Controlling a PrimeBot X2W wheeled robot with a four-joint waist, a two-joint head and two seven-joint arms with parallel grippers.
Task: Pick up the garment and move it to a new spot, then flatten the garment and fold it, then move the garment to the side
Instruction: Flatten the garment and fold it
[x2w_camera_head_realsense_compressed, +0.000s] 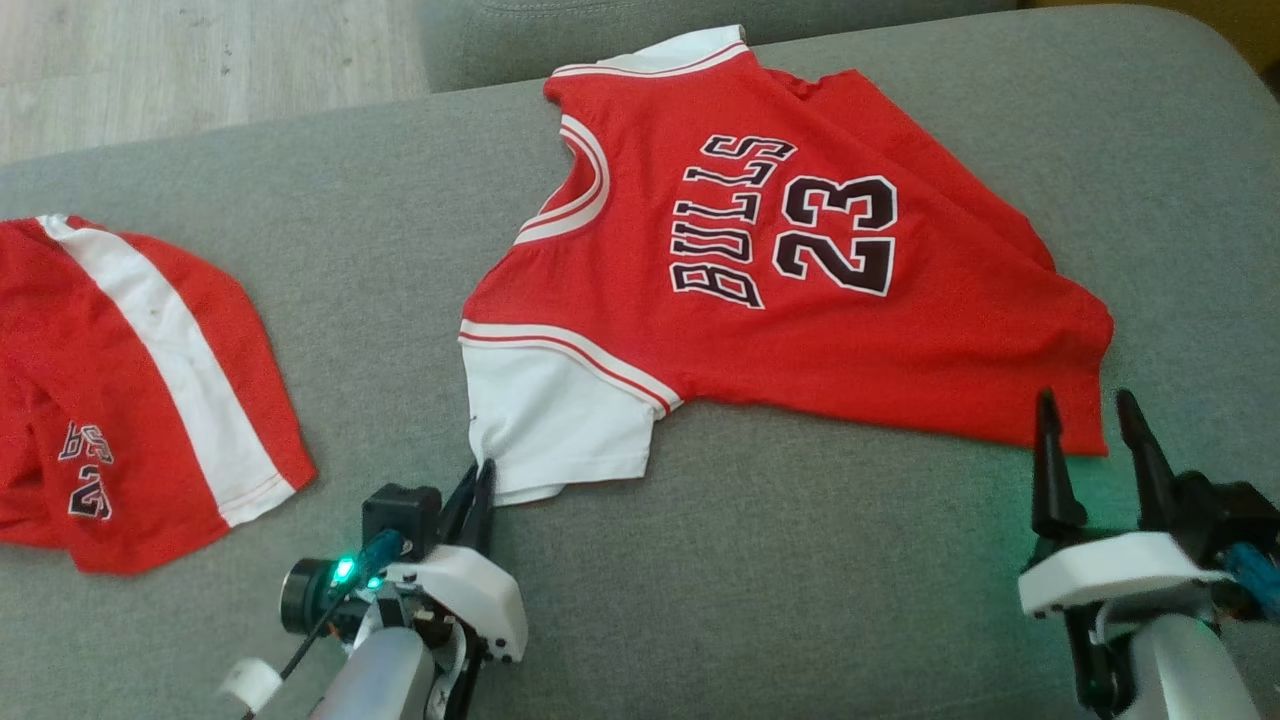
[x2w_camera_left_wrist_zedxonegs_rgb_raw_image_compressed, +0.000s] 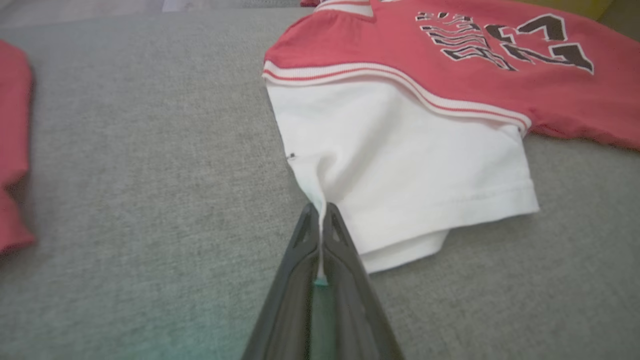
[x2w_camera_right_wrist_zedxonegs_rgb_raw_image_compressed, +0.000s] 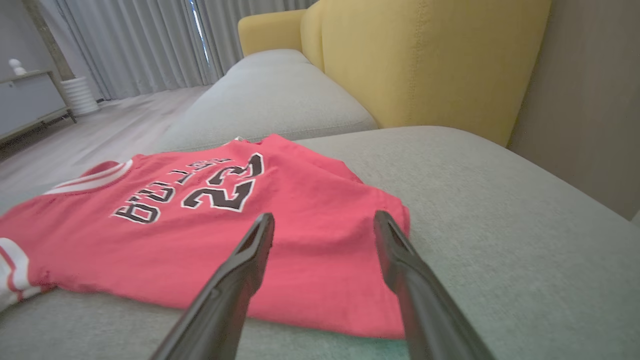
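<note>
A red knit jersey (x2w_camera_head_realsense_compressed: 800, 300) lies flat on the grey, coarse-woven sofa seat (x2w_camera_head_realsense_compressed: 800, 600), chest up, with black "BULLS 23" lettering edged in white and striped ribbing at the neck and armholes. Its near white sleeve (x2w_camera_head_realsense_compressed: 560, 420) is soft and slightly rumpled. The left claw (x2w_camera_head_realsense_compressed: 480, 480) is pinched tight on that sleeve's edge; the left wrist view shows a thin ridge of white cloth (x2w_camera_left_wrist_zedxonegs_rgb_raw_image_compressed: 320, 235) squeezed between the two dark tapered fingers (x2w_camera_left_wrist_zedxonegs_rgb_raw_image_compressed: 345, 245). The right claw (x2w_camera_head_realsense_compressed: 1088, 410) stands wide apart, holding nothing, at the jersey's hem corner; whether it touches the cloth cannot be told. The right wrist view adds a yellow padded backrest (x2w_camera_right_wrist_zedxonegs_rgb_raw_image_compressed: 425, 65), grey pleated curtains (x2w_camera_right_wrist_zedxonegs_rgb_raw_image_compressed: 140, 45) and pale wooden floor (x2w_camera_right_wrist_zedxonegs_rgb_raw_image_compressed: 100, 135). Well to the left lie red shorts (x2w_camera_head_realsense_compressed: 130, 400) with a white stripe, cut off by the picture's edge, their lettering folded and hard to read
</note>
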